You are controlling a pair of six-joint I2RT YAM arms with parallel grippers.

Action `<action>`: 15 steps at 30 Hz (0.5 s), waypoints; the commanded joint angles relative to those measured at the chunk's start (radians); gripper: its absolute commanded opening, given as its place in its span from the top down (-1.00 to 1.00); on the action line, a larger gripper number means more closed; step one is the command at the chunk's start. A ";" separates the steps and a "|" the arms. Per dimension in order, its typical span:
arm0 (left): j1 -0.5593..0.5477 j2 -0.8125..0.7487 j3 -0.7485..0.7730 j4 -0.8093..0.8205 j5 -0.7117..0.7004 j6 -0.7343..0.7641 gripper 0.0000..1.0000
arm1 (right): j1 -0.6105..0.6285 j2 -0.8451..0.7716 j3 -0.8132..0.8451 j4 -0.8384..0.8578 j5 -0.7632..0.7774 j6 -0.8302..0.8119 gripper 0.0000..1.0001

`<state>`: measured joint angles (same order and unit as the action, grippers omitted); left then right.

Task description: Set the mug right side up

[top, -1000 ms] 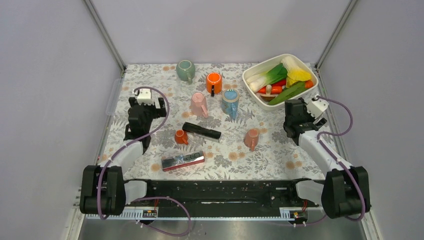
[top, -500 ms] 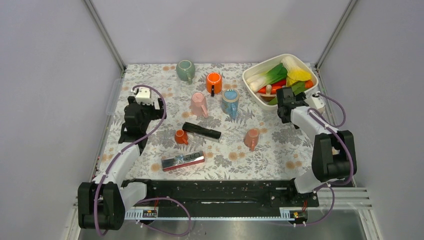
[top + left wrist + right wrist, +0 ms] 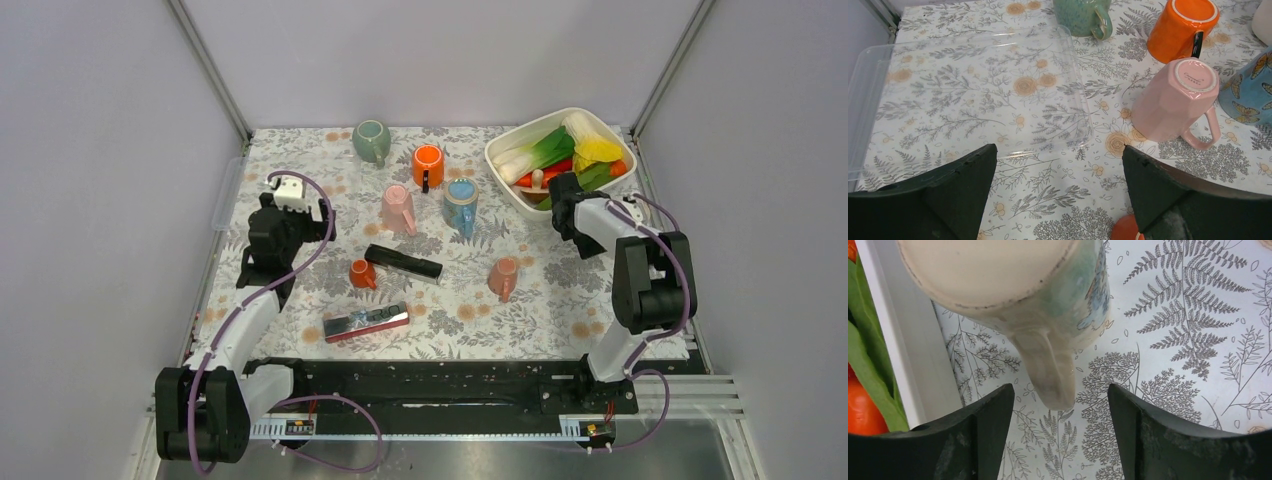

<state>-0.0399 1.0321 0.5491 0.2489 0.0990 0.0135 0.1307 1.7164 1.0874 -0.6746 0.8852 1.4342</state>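
Top view / left claw (image 3: 300, 220): it hangs over the left part of the table (image 3: 560, 300). You cannot read its opening from here.
Top view / right claw (image 3: 563, 203): it sits just beside the near corner of the white dish (image 3: 506, 188). The arm hides the table under it.
Left wrist view / claw state: the fingers (image 3: 938, 195) are spread wide with nothing between them.
Left wrist view / clear lid (image 3: 973, 95): it lies flat on the table, ahead and to the left of the claw.
Left wrist view / pink mug (image 3: 1175, 97): it stands base up, ahead and to the right of the claw.
Left wrist view / orange mug (image 3: 1183, 27): it also stands base up, farther ahead beyond the pink mug.
Right wrist view / claw state: the fingers (image 3: 973, 440) are spread and grip nothing.
Right wrist view / mug (image 3: 1013, 285): you see it directly ahead of the claw. Its cream base is turned toward the camera and its mouth is out of sight.
Right wrist view / handle (image 3: 1048, 370): it points back toward the gap between the fingers, clear of both.
Right wrist view / white dish: its wall runs just beside the mug, ahead and to the left of the claw. You cannot tell whether they touch.
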 commanded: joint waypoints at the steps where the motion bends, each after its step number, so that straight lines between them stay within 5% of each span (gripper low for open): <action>1: 0.005 -0.009 0.026 0.013 0.042 -0.007 -0.98 | -0.033 0.020 0.064 -0.071 -0.033 0.077 -0.49; 5: 0.005 -0.002 0.039 0.001 0.052 -0.006 -0.98 | -0.075 0.026 0.055 -0.083 -0.102 0.097 -0.12; 11: 0.006 -0.006 0.046 -0.029 0.086 0.009 -0.98 | -0.087 -0.008 0.019 -0.001 -0.119 0.006 0.82; 15: 0.006 -0.003 0.081 -0.112 0.092 0.043 -0.98 | -0.086 -0.074 -0.023 0.131 -0.117 -0.179 1.00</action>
<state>-0.0399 1.0325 0.5579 0.1875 0.1547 0.0219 0.0433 1.7229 1.1038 -0.6800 0.7902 1.4136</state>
